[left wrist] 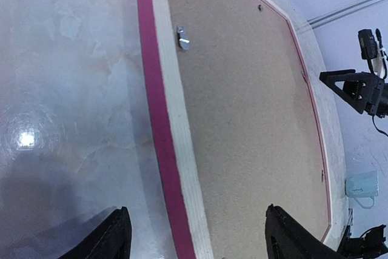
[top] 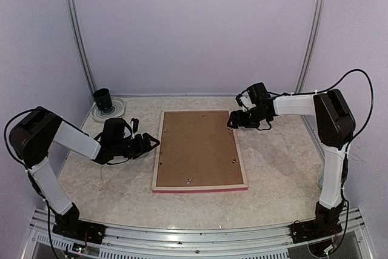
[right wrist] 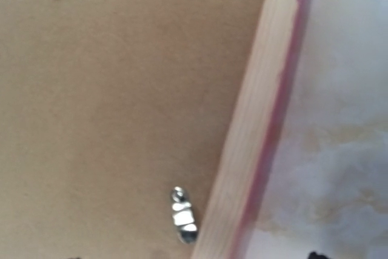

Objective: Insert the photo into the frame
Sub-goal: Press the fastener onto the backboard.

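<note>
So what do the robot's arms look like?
There are two matching arms. The left arm and the right arm each have white tube-shaped sections joined by chunky black joints. Thin black cables loop around them. The left end effector and the right end effector are black, each with two fingers.

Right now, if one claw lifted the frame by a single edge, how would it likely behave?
The frame looks thin with wooden rails: probably stiff and light. Small clips sit along the backing board, so it probably stays in. On the glossy table it may slide.
</note>
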`<state>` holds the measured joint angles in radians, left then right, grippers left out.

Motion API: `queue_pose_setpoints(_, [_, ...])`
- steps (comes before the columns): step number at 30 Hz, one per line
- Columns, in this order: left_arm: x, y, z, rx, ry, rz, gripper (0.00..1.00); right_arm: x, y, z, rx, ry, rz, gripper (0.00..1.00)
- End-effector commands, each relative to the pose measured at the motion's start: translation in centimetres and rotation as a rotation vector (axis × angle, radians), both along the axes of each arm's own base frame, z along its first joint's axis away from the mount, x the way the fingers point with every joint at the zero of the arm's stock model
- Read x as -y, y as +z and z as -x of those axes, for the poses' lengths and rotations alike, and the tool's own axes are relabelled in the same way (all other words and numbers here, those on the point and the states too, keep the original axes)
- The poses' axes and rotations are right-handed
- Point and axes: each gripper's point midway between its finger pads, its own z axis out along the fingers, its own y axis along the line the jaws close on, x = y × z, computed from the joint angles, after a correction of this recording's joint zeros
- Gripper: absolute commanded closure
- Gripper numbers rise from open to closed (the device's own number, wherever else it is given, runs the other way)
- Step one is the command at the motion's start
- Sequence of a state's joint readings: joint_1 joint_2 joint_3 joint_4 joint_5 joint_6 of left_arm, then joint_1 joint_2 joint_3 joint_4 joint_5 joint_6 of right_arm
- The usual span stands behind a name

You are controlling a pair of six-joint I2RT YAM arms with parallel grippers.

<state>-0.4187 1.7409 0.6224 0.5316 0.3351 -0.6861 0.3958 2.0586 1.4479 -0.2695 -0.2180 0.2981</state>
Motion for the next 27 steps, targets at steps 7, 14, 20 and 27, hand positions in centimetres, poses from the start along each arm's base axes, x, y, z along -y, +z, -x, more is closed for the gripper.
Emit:
queue_pose_setpoints(7, [1.0,2.5,-0.3,0.122,-0.042,-0.11,0.24,1.6,1.4,0.2,-0.005,-0.034,0.052,0.2])
queue_pose_setpoints(14, [0.5,1.3,-0.4,0.094,-0.022,-0.141,0.24,1.3,0.9,-1.3,0.024,-0.047,0.051,0.2])
queue_pose_setpoints(20, [1.0,0.1,-0.4,0.054,-0.031,-0.129,0.24,0.8,0.6,-1.1,0.027,-0.034,0.014,0.23])
queue_pose_setpoints(27, [0.8,-2.8,-0.8,-0.019,-0.032,-0.15,0.24,0.5,0.8,-2.0,0.038,-0.024,0.026,0.26])
